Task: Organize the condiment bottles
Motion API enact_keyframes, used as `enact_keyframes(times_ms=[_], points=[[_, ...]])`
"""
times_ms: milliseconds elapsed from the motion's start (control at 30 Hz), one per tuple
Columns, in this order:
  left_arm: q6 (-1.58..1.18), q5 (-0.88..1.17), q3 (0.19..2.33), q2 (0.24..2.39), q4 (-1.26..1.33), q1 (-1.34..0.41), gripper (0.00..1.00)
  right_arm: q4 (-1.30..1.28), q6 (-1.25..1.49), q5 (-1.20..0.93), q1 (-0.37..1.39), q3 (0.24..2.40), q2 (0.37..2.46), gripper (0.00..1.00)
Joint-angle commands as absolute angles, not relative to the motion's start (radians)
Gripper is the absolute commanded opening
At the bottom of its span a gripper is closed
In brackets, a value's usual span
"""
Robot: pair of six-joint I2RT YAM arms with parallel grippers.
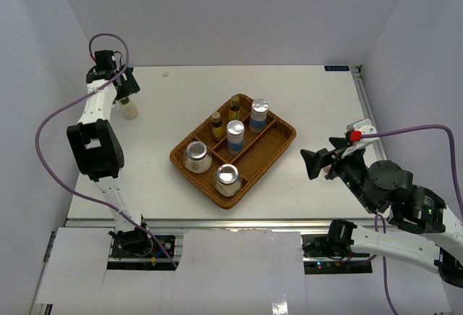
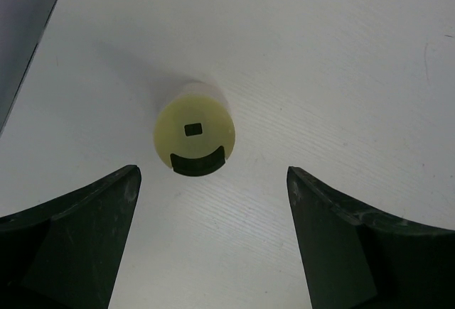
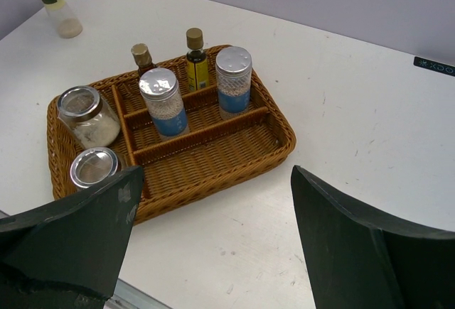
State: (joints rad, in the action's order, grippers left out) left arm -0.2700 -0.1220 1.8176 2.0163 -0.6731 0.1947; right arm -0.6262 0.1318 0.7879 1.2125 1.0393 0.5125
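Your left gripper [image 1: 121,89] is far out at the back left of the white table [image 1: 318,98]. It hangs right over a small bottle with a pale yellow cap [image 1: 129,108]. In the left wrist view you look straight down on that round cap [image 2: 193,135]. The two dark fingers [image 2: 71,245] are spread wide, one on each side, and they do not touch the bottle. This hand is let go and holds nothing. The small bottle stands upright on the bare table, well apart from everything else.

In the middle of the table sits a brown woven tray with dividers [image 1: 282,141]. Six bottles stand upright in it. Two squat glass jars with silver lids [image 1: 197,156] [image 1: 227,179] are in the slot at the end of the tray closest to your left arm, both in the same slot. Two tall round shakers with silver caps and blue labels [image 1: 235,135] [image 1: 259,114] stand farther in. Two slim dark bottles with tan caps [image 1: 216,123] [image 1: 234,105] stand along the far edge, side by side.

Your right gripper [image 1: 309,164] hovers high on the right side, near the tray but not touching it. It points at the tray. In the right wrist view its fingers [image 3: 370,252] are spread wide with the tray's near corner [image 3: 234,174] showing between them. This hand is let go too and holds nothing.
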Motion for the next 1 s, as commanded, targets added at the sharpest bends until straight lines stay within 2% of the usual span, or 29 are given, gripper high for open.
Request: enact_keyframes(times_ms=[0, 567, 733, 867, 967], points=[[-0.262, -0.128, 1.855, 2.041, -0.632, 0.201, 0.94, -0.578, 0.107, 0.83, 1.213, 1.047, 0.517, 0.9], [-0.258, -0.183, 1.914, 2.135, -0.631, 0.201, 0.84, -0.573, 0.075, 0.879, 1.212, 1.066, 0.503, 0.9], [-0.262, -0.154, 1.904, 2.139, -0.642, 0.201, 0.75, -0.561, 0.069, 0.881, 1.213, 1.065, 0.507, 0.9], [-0.265, -0.16, 1.889, 2.128, -0.651, 0.201, 0.73, -0.56, 0.072, 0.874, 1.213, 1.068, 0.516, 0.9], [-0.262, -0.173, 1.872, 2.127, -0.656, 0.201, 0.65, -0.561, 0.077, 0.868, 1.213, 1.066, 0.516, 0.9]])
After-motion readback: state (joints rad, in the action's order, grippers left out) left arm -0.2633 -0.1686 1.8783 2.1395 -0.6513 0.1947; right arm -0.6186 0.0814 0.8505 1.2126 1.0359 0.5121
